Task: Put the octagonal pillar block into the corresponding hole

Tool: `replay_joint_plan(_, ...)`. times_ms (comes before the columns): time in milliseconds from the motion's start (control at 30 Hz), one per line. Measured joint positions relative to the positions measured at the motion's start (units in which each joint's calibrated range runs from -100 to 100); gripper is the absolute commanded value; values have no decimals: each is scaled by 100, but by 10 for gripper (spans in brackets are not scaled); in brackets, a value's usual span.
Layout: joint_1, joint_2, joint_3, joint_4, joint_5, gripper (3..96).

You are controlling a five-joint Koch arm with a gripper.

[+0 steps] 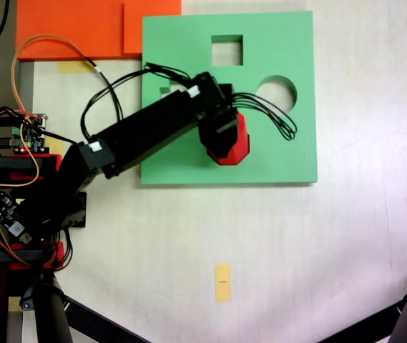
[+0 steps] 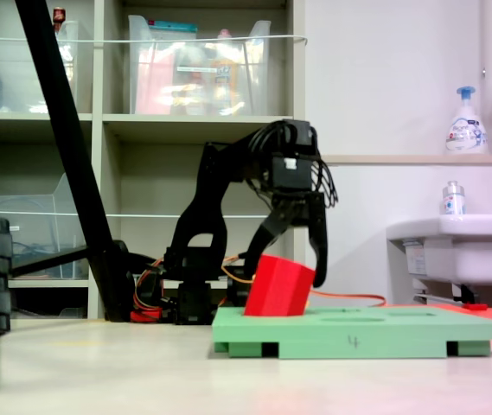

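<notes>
While the first exterior view looks straight down, I see the end effector [image 1: 226, 139] over the green foam board [image 1: 275, 153], its black body covering much of the octagonal pillar block [image 1: 237, 148]. The second exterior view gives me what the top camera hides: the red block [image 2: 278, 285] sits tilted, its lower end at the board's [image 2: 358, 333] top surface, with one finger [image 2: 321, 246] down its right side and the other on its left, closed on it. I cannot see the corresponding hole in either view. The square cutout [image 1: 227, 50] and round cutout [image 1: 277, 91] lie open toward the first exterior view's top, and looping black cables [image 1: 275, 114] cross the round one's edge. Matte orange foam sheets [image 1: 81, 28] touch the board's upper left corner. A yellow tag [image 1: 222, 282] lies on the pale counter [image 1: 353, 250], well apart.
</notes>
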Motion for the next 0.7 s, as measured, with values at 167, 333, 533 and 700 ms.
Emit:
replay_joint_plan(167,-78,14,0,39,-147,367)
replay_joint_plan(333,-156,14,10,39,-220,420)
replay_joint_plan(533,-225,14,0,10,-283,581)
replay_joint_plan(700,-234,27,0,0,-308,777)
